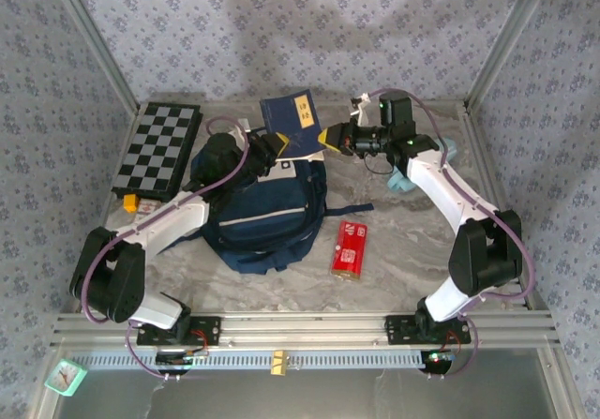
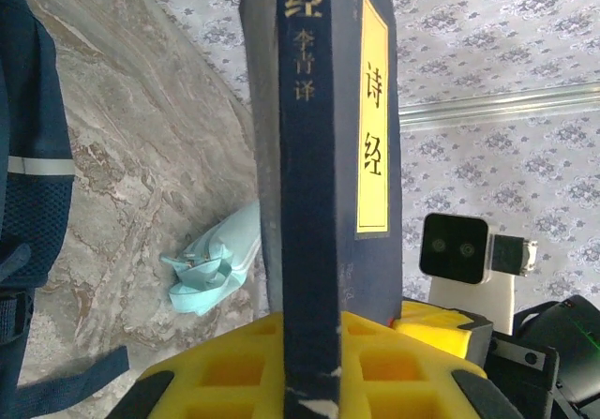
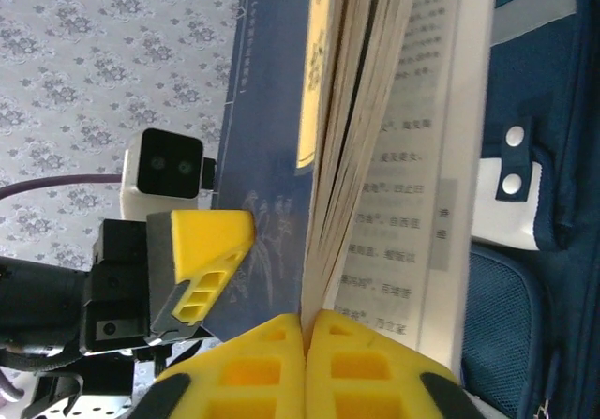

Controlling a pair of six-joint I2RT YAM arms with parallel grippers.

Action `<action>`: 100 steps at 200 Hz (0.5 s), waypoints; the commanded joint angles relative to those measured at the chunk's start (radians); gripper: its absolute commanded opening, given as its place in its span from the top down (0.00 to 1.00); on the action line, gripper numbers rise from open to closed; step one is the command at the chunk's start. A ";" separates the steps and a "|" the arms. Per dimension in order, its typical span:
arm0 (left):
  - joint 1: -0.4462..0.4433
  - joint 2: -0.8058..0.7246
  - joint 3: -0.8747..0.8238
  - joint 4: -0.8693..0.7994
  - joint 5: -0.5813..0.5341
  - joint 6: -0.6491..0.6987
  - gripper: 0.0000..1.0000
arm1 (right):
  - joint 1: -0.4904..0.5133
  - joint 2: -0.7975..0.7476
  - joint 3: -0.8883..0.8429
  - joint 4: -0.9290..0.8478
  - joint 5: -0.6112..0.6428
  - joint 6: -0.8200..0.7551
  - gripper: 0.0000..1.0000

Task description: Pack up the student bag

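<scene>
Floral-papered walls are enclosing a grey marbled table (image 1: 394,250), where the large navy blue fabric student bag (image 1: 267,215) is lying left of centre. Over its far edge, the left gripper (image 1: 279,144) is clamping the spine of an upright dark blue paperback book (image 1: 291,117), while the right gripper (image 1: 332,138) is pinching its pages, fingers pressed together. Keeping the book vertical over the bag's opening is probably the best approach. Lying about are one bag, one book, one folded checkerboard (image 1: 159,149), one red packet (image 1: 350,248) and one light-blue umbrella (image 2: 211,267).

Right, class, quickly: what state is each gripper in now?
Left gripper: closed on the blue book.
Right gripper: closed, pinching the same book's pages.
</scene>
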State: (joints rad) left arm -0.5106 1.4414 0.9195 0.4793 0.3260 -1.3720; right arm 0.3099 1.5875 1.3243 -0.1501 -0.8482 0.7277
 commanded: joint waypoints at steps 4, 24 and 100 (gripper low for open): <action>-0.009 -0.034 0.053 0.110 0.040 -0.002 1.00 | -0.001 -0.025 -0.064 -0.013 0.005 -0.006 0.74; -0.019 -0.029 0.073 0.118 0.053 0.005 1.00 | -0.009 -0.040 -0.099 0.017 0.012 0.061 0.37; -0.062 -0.004 0.146 -0.023 0.014 0.103 1.00 | 0.001 -0.060 -0.199 0.418 -0.089 0.428 0.18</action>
State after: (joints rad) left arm -0.5587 1.4475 1.0229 0.4751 0.3401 -1.3312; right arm 0.3119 1.5799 1.1465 0.0853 -0.8856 1.0092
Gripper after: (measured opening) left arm 0.131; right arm 0.828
